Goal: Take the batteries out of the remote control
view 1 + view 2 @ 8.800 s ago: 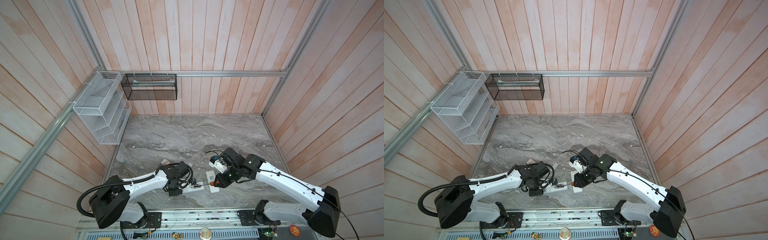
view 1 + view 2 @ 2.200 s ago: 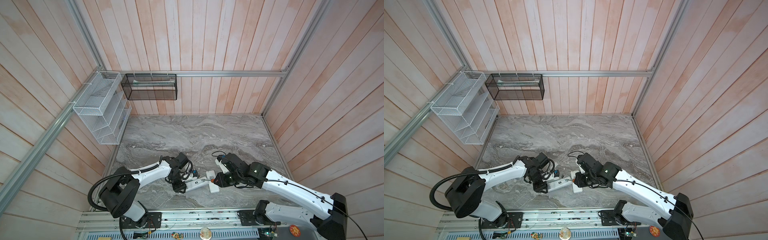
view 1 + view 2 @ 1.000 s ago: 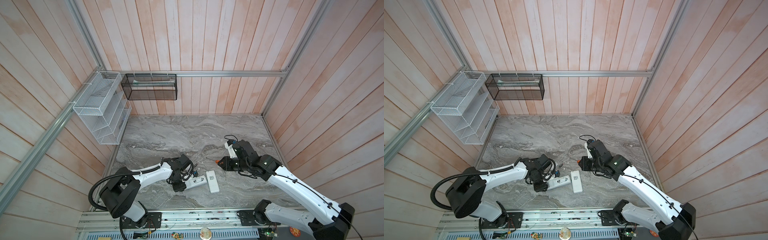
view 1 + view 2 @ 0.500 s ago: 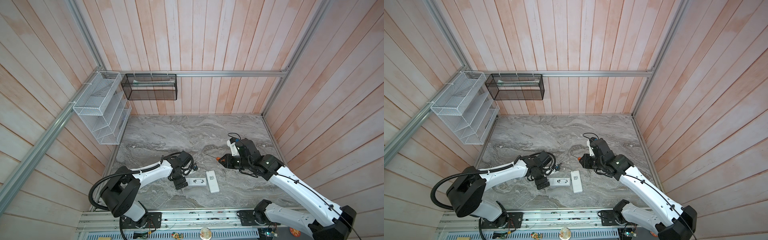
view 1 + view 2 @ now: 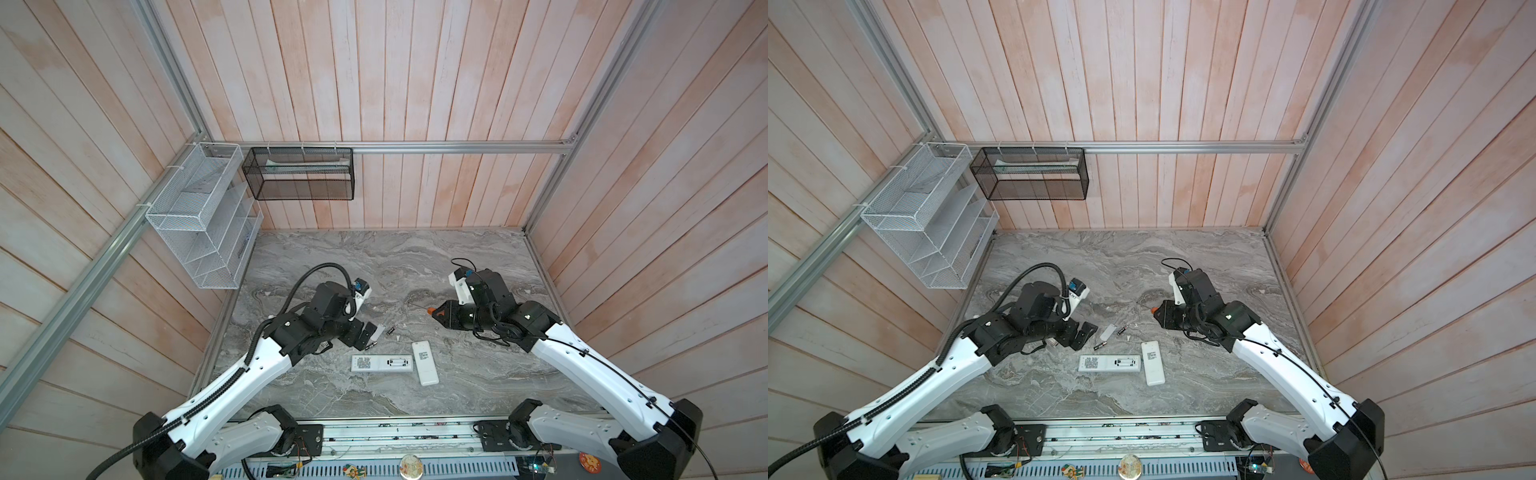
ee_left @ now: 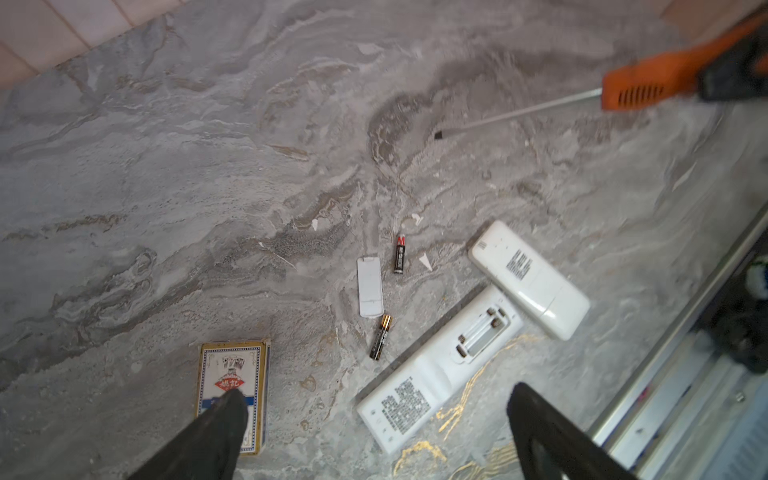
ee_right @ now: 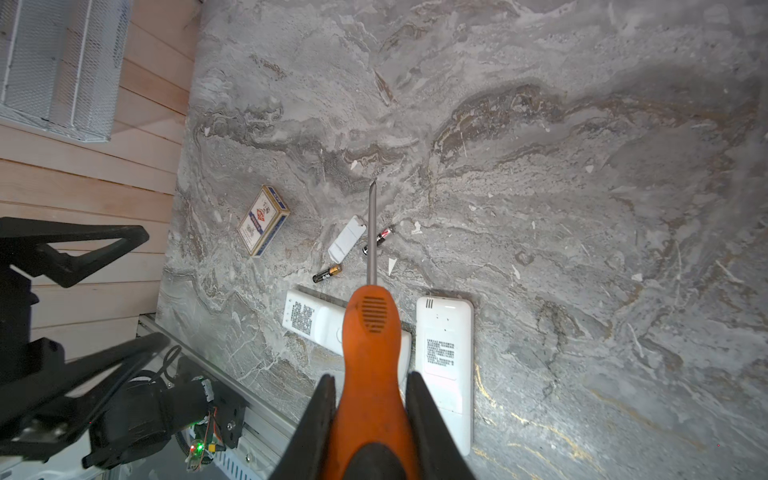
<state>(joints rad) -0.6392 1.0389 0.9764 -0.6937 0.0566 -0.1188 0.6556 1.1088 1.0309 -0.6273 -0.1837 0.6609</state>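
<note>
Two batteries lie loose on the marble: one (image 6: 399, 253) (image 5: 390, 331) beside a small white cover (image 6: 369, 286), one (image 6: 381, 336) (image 5: 1099, 345) nearer the remote control. That white remote (image 6: 440, 365) (image 5: 381, 363) lies face down, its open compartment (image 6: 482, 332) showing only contacts. A second white remote (image 6: 530, 278) (image 5: 1152, 362) lies across its end. My left gripper (image 6: 374, 399) (image 5: 365, 336) hovers open and empty, back-left of the remotes. My right gripper (image 7: 370, 382) (image 5: 436, 313) is shut on an orange-handled screwdriver (image 7: 370, 332), held above the table.
A playing-card box (image 6: 232, 390) (image 7: 262, 220) lies left of the batteries, under my left arm. White paper scraps (image 6: 424, 262) dot the marble. A white wire rack (image 5: 199, 220) and a black mesh basket (image 5: 299, 174) hang on the walls. A metal rail (image 5: 395, 432) edges the table front.
My left gripper has opened, let go of the open remote and drawn back and up. The remote now lies flat. The right arm with the screwdriver has lifted slightly away.
</note>
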